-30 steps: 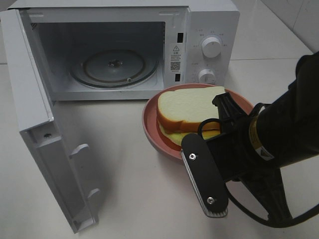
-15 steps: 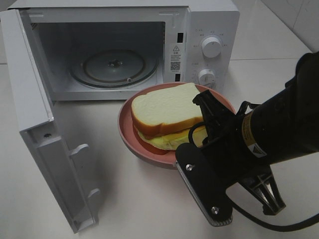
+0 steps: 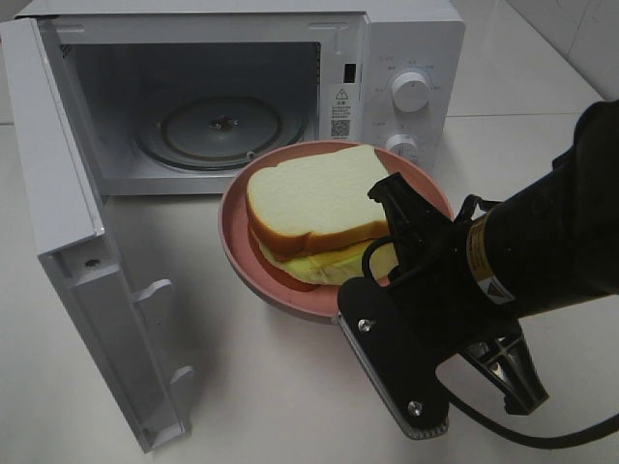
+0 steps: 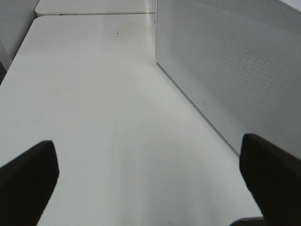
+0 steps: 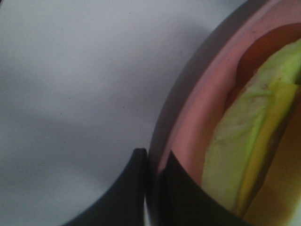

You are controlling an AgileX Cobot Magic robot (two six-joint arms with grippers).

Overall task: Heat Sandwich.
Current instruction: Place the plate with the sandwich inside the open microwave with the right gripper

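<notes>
From the high camera: the microwave (image 3: 406,48) has its door (image 3: 68,242) swung wide open, and the glass turntable (image 3: 218,130) inside is bare. The sandwich (image 3: 314,198) sits on the pink plate (image 3: 237,242), right in front of the open cavity and not inside yet. The right tool (image 3: 392,261) has hold of the plate at its near right rim.

Left wrist cam: the left tool (image 4: 150,188) is spread wide with nothing between its fingers. It's just hanging over bare tabletop (image 4: 94,94) beside a perforated panel (image 4: 235,70), probably the microwave's side wall, but it's hard to say from this angle.

Right wrist cam: the two fingers (image 5: 136,188) are pinched tight on the plate's rim, with the yellow-green filling just past them.

My take on doing this step well: it's a one-sided rim pinch, so keep the plate level, go in slow, clear the front sill, centre it over the turntable, and only let go once it's down flat.
</notes>
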